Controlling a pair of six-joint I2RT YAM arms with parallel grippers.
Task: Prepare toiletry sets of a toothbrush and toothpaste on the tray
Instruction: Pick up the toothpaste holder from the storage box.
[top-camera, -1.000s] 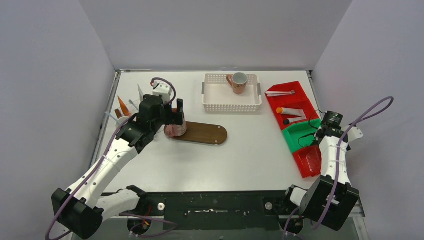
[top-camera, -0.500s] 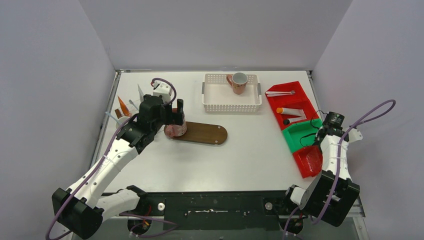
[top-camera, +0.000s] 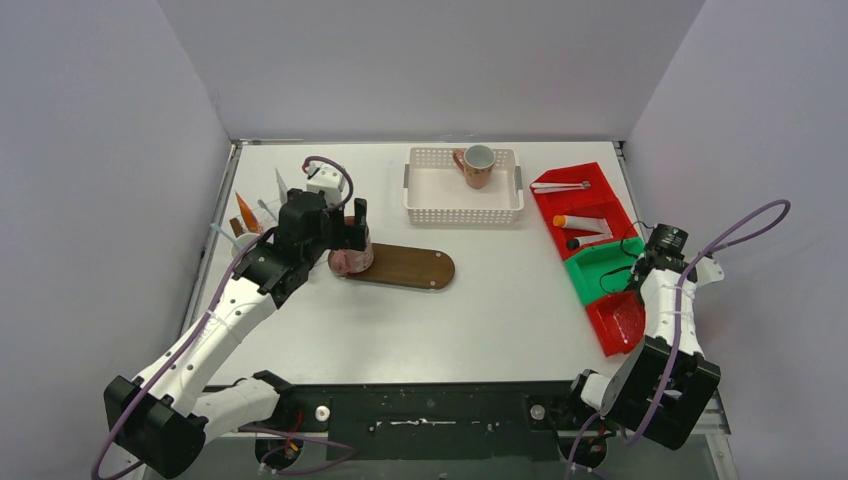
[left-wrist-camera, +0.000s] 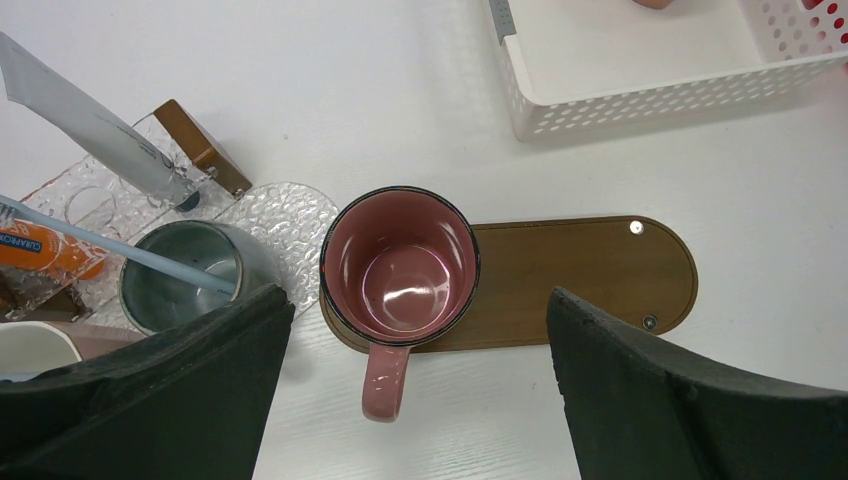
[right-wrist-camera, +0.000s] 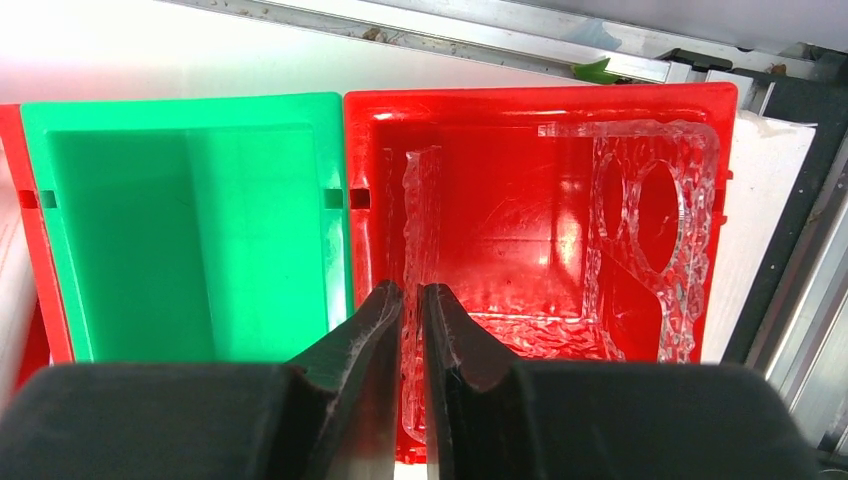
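Note:
A maroon mug (left-wrist-camera: 400, 265) stands empty on the left end of the brown wooden tray (left-wrist-camera: 580, 275). My left gripper (left-wrist-camera: 413, 312) hovers over it, open wide, fingers on either side and not touching it. From above, that left gripper (top-camera: 350, 228) covers the mug (top-camera: 352, 260). A toothbrush (top-camera: 560, 186) and a toothpaste tube (top-camera: 583, 223) lie in the far red bin (top-camera: 600, 200). My right gripper (right-wrist-camera: 413, 292) is down in the near red bin (right-wrist-camera: 520, 120), shut on an upright wall of a clear textured holder (right-wrist-camera: 640, 230).
A dark green mug (left-wrist-camera: 185, 290) with a toothbrush in it sits left of the tray on clear holders, beside a white tube (left-wrist-camera: 90, 125) and an orange tube (left-wrist-camera: 40, 250). A white basket (top-camera: 463, 200) holds a pinkish mug (top-camera: 478, 165). A green bin (right-wrist-camera: 190, 220) stands empty.
My right gripper has closed its fingers onto the clear holder's wall in the near red bin. The left arm and the maroon mug have not moved.

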